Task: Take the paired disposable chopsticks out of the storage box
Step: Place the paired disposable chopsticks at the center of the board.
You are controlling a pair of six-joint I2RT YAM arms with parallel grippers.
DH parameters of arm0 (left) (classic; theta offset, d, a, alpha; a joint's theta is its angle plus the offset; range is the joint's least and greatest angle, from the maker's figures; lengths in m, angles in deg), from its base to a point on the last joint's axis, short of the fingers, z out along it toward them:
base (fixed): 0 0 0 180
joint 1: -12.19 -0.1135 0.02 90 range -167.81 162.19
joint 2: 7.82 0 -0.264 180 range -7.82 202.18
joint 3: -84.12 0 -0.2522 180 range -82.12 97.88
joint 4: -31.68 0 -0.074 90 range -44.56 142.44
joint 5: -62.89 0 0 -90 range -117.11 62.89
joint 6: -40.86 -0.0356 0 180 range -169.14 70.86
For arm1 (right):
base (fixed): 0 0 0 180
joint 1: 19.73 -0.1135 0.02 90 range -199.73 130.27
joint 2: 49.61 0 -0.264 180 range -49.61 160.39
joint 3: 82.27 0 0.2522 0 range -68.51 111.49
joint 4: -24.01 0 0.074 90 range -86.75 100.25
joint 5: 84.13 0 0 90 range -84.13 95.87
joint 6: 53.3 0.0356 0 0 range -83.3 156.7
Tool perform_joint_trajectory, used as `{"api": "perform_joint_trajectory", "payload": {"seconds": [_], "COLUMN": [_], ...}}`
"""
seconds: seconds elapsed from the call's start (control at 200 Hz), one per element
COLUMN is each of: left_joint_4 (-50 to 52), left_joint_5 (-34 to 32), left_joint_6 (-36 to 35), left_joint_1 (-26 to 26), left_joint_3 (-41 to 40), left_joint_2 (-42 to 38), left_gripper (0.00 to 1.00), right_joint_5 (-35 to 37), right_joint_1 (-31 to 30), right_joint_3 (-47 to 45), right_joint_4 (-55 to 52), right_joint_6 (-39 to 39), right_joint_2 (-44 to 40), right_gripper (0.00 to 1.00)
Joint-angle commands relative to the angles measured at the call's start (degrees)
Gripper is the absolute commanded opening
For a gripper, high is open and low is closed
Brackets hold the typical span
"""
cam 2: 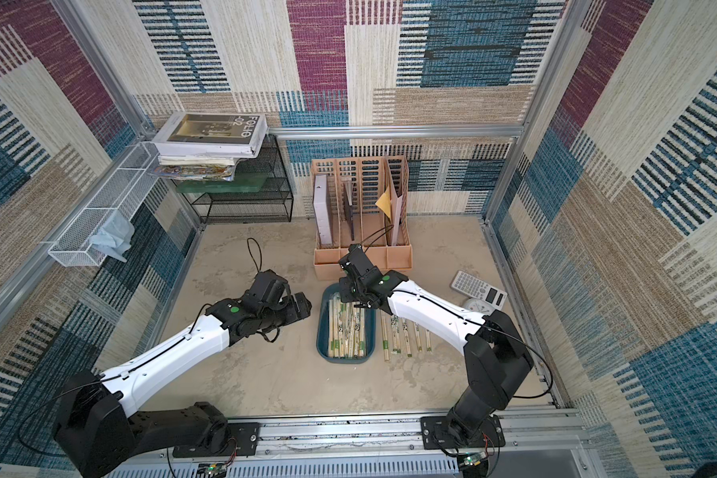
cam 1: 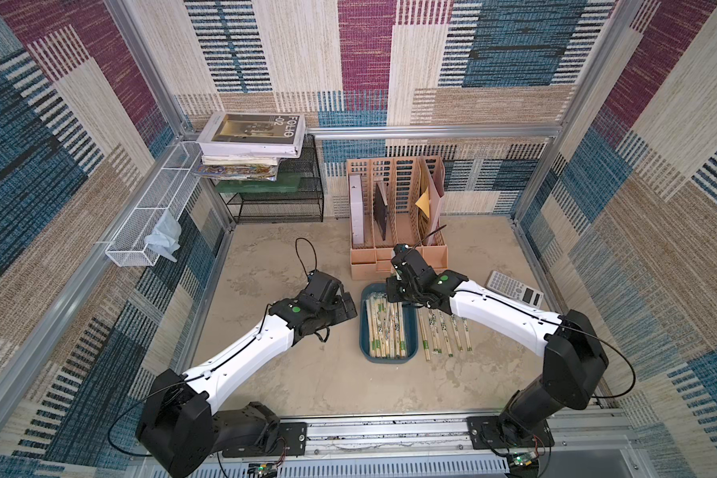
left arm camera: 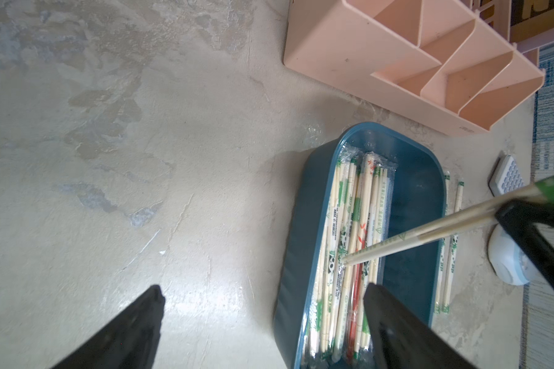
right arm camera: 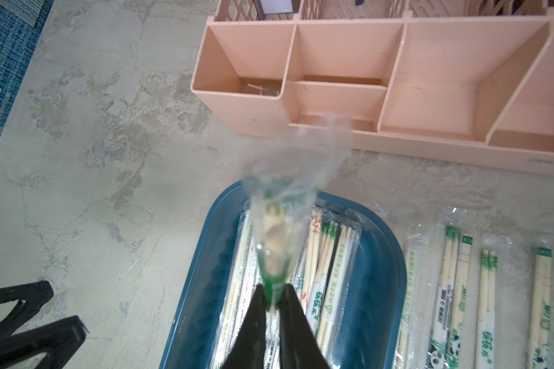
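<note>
Wrapped pale chopstick pair (right arm camera: 272, 252), green band, pinched by right tool (right arm camera: 273, 290)

The wrapper end of the held pair (right arm camera: 273, 252) was blurred in the right wrist view, where the storage box (right arm camera: 199, 287) ran off the picture's edge. In both top views the print on the boxed chopsticks (cam 1: 383, 327) was too small to read

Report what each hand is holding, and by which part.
Right hand pinches one wrapped chopstick pair near its green-banded end, above the storage box. Left hand is open, holding nothing.
</note>
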Motion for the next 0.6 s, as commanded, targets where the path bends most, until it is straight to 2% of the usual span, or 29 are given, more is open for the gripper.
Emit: {"api": "perform_joint_trajectory", "payload": {"seconds": [0.0, 0.591], "left_joint_4": [-1.27, -1.29], "left_joint_5": [0.33, 0.76], "left_joint_6": [-0.33, -0.83], "left_joint_1": [-0.10, -0.10], "left_joint_3": [0.31, 1.18], "left_joint_2": [0.19, 0.62], "left_gripper": [0.99, 0.99], "right_joint_5": [-0.16, 0.91], "right_joint_1": [-0.05, 1.79], "right_joint_3": [-0.25, 2.39], "right_joint_4": [0.31, -2.42], "right_joint_6": [-0.06, -1.45], "right_joint_2": [0.02, -6.40], "right_gripper": [0.12, 0.10]}}
